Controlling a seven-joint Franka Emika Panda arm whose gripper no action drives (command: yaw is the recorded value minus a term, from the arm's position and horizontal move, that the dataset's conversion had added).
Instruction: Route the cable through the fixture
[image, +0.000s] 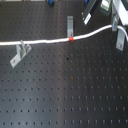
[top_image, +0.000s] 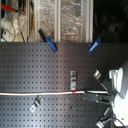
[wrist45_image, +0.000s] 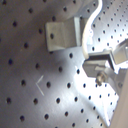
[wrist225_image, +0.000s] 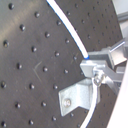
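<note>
The white cable (image: 45, 40) runs across the black perforated board in both exterior views, its red band (image: 71, 37) near the middle. My gripper (image: 115, 23) holds the cable toward the first exterior view's right, shut on it. In the second wrist view the cable (wrist225_image: 69, 29) enters between the fingers (wrist225_image: 96, 68). A metal bracket fixture (wrist45_image: 62, 33) stands right beside the gripper (wrist45_image: 98, 64). The cable (top_image: 40, 93) crosses another bracket (image: 20, 52) at the first exterior view's left and lies just in front of a middle bracket (image: 70, 23).
A further bracket (image: 120, 40) stands at the first exterior view's right edge. Two blue clamps (top_image: 50, 44) (top_image: 95, 45) sit at the board's far edge in the second exterior view, with clutter and boxes (top_image: 15, 20) beyond. The arm's white body (top_image: 118, 82) hangs over the second exterior view's right.
</note>
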